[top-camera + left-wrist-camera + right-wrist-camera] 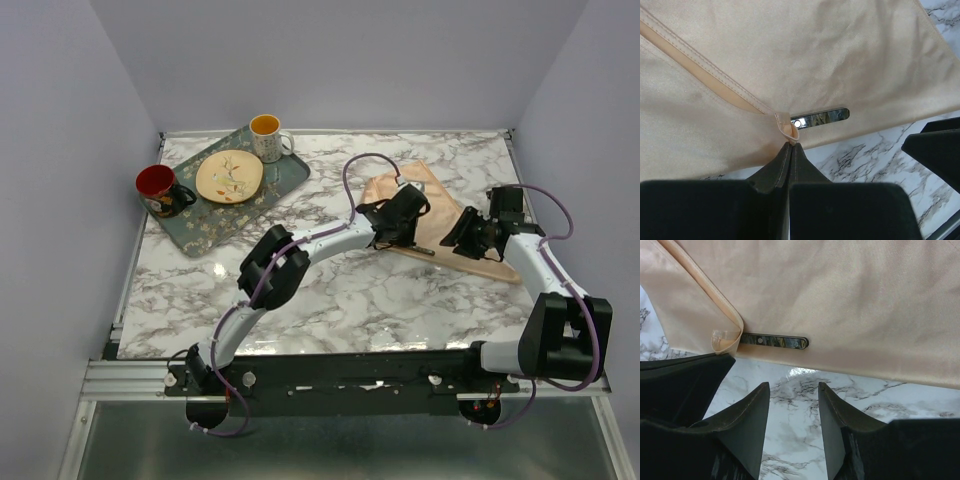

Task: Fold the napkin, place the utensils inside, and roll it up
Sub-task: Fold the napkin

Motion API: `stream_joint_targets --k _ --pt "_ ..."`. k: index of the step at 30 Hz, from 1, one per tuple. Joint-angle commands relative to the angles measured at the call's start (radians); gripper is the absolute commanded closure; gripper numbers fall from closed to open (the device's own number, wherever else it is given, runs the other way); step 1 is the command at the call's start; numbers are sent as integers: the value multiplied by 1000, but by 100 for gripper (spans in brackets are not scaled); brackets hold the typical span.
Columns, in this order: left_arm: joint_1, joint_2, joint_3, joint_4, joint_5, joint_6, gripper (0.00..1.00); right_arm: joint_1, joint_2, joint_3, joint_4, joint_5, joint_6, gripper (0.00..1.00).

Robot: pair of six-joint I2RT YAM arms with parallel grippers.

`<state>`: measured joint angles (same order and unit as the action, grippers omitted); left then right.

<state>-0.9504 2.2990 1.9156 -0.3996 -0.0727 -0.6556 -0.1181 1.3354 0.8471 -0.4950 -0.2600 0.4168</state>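
The peach-tan napkin (pixel 440 215) lies folded on the right half of the marble table. My left gripper (pixel 400 232) is shut on a corner of the napkin (pixel 789 131) at its near edge. A thin metal utensil handle (pixel 820 117) pokes out from under the cloth beside that corner; it also shows in the right wrist view (pixel 774 341). My right gripper (pixel 462 240) is open and empty, its fingers (pixel 747 415) over bare marble just short of the napkin's near edge (pixel 840 305). The rest of the utensils is hidden under the cloth.
A grey-green floral tray (pixel 285 185) at the back left holds a cream floral plate (pixel 229 176), a red mug (pixel 158 187) and an orange-lined mug (pixel 266 136). The left gripper's body (pixel 680 375) sits close to the left of my right fingers.
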Motion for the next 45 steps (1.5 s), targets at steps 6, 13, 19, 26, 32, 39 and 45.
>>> stream_joint_targets --k 6,13,19,26,32,39,45 --pt "-5 37 22 27 73 1 84 -3 31 -5 16 -25 -21 48" --pt "21 -59 -32 36 221 2 48 -3 34 10 33 -100 -45 48" --pt "87 -213 -143 77 297 -10 38 29 97 41 98 -269 -64 43" --pt "226 -340 -308 122 364 -33 44 83 208 52 182 -387 -33 41" --pt "303 -325 -328 154 456 -55 48 86 208 21 191 -332 -12 42" --pt "320 -196 -219 139 534 -95 53 86 248 -5 193 -291 -26 44" --pt "323 -153 -204 127 548 -102 56 86 277 18 188 -283 -30 45"
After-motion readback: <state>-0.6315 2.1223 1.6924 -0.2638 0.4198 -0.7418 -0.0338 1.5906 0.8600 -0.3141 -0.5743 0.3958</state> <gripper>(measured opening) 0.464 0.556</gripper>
